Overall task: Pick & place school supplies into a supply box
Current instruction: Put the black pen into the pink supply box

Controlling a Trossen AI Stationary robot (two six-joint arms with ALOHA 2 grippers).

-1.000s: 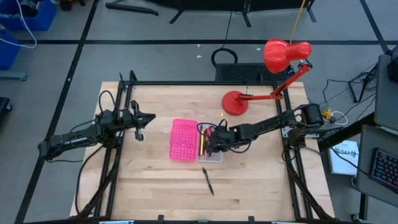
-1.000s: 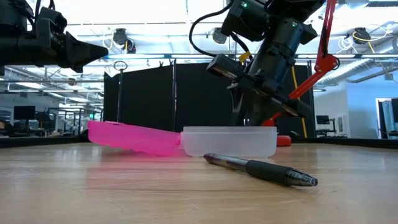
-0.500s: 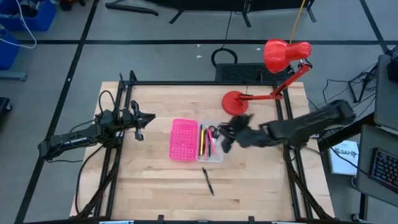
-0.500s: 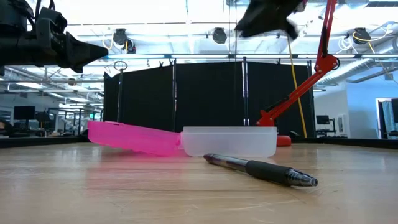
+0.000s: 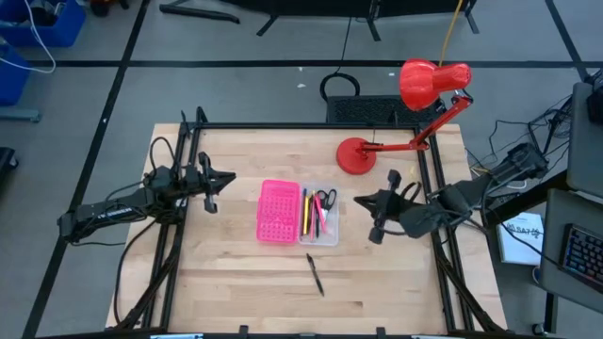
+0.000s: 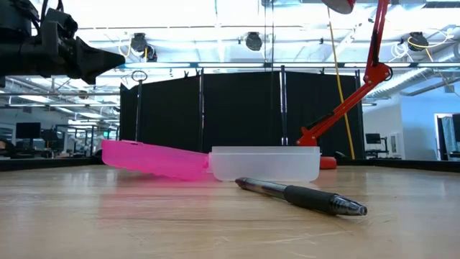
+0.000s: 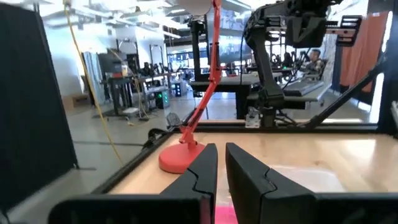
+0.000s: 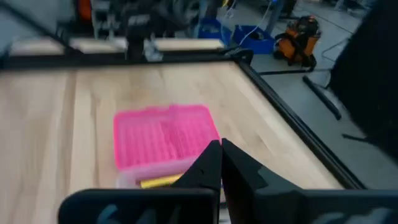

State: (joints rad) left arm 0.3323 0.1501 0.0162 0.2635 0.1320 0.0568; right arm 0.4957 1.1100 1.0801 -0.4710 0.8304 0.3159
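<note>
The supply box lies open mid-table: its hot-pink half (image 5: pixel 278 211) sits left of the clear tray half (image 5: pixel 320 218). Yellow, pink and black pens and the black-handled scissors (image 5: pixel 327 199) lie in the tray. One black pen (image 5: pixel 315 275) lies on the wood nearer the table's near edge, also the black pen (image 6: pixel 302 196) in the low view. My right gripper (image 5: pixel 374 218) hangs shut and empty to the right of the tray. My left gripper (image 5: pixel 213 182) waits slightly open, left of the pink half.
A red desk lamp stands with its base (image 5: pixel 356 155) at the far right of the table, its arm and shade (image 5: pixel 433 83) reaching beyond the far edge. Black frame rails run along the left and right sides. Bare wood lies around the loose pen.
My right gripper has drawn back from over the clear tray toward the table's right edge and risen out of the low view. The scissors, covered by the gripper before, now show lying in the tray. The left arm has kept still.
</note>
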